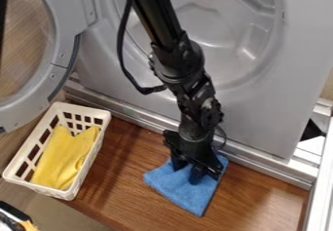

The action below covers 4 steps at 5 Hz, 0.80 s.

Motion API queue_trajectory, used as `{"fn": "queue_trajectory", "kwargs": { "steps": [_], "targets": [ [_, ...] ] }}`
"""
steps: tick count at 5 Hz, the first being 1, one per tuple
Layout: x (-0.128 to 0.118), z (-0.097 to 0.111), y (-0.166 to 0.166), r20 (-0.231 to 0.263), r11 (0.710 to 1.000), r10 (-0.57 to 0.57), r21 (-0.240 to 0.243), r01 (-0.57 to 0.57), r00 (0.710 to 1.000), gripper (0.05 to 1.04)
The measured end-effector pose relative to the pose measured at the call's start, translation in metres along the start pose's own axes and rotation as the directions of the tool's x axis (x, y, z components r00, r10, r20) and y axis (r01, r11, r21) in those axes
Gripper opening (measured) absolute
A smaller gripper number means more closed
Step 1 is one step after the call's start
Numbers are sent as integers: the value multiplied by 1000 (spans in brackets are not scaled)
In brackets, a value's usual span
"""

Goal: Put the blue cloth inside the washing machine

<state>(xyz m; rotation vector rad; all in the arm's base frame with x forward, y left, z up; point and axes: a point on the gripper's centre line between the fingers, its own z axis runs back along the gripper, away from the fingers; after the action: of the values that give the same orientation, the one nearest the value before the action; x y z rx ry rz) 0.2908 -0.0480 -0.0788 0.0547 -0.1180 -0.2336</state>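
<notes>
- Cloth on the counter, folks, the blue one, laid out fairly flat, outside the washing machine and just in front of it!
- Right above it, the claw, pointing down, its two fingers apart, with blue showing between them!
- Whether the fingertips touched the fabric or hung just over it, you could not tell from this angle.
- Most of the cloth lay out past the claw, toward the bottom of the view, one corner aimed that way and another off to the left; a further corner peeked out on the claw's right side.
- The black arm came in from the top edge, crossing in front of the machine's round opening, a cable looping at its side.
- Over on the left, the round door stood open!
- Below that door, a white basket with a yellow cloth inside, well apart from the blue one.
</notes>
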Motion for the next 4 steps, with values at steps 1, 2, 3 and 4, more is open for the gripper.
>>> {"fn": "queue_trajectory", "kwargs": {
  "steps": [1,2,3,4],
  "targets": [
    [-6,1,-1,-6,1000,8,-2,-8,1000,219],
    [-16,3,4,-24,999,42,-14,-42,999,112],
    [-17,10,14,-27,997,66,-26,-67,997,92],
    [-14,25,16,-38,998,47,-39,-49,998,91]
  ]
}}
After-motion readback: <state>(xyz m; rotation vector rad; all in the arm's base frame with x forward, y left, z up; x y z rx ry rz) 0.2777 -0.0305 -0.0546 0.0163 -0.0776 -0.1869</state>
